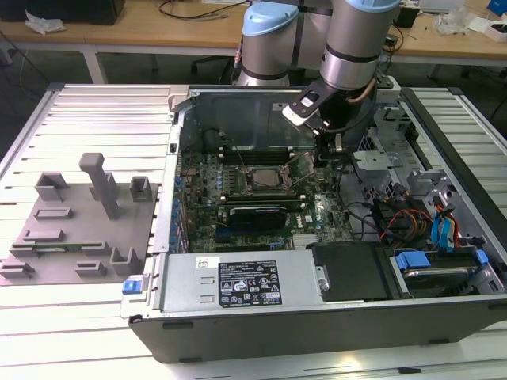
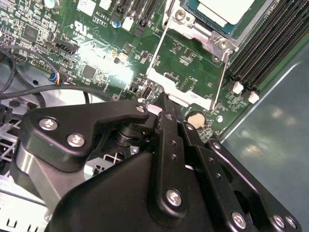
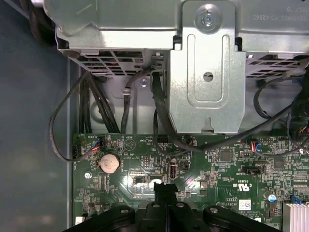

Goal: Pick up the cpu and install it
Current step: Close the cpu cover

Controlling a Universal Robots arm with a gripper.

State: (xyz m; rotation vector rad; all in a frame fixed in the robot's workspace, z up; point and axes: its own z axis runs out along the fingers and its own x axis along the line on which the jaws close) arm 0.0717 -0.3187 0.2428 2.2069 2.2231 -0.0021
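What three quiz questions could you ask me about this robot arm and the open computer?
1. True or false: the small shiny silver-white square cpu sits in its socket, away from the black pincer.
2. Pick one. The pincer is nearest to: A) the flat green motherboard, B) grey plastic blocks, C) a wooden desk.
3. What is the round silver thing on the motherboard near the pincer?

Key: 1 true; 2 A; 3 a coin battery.
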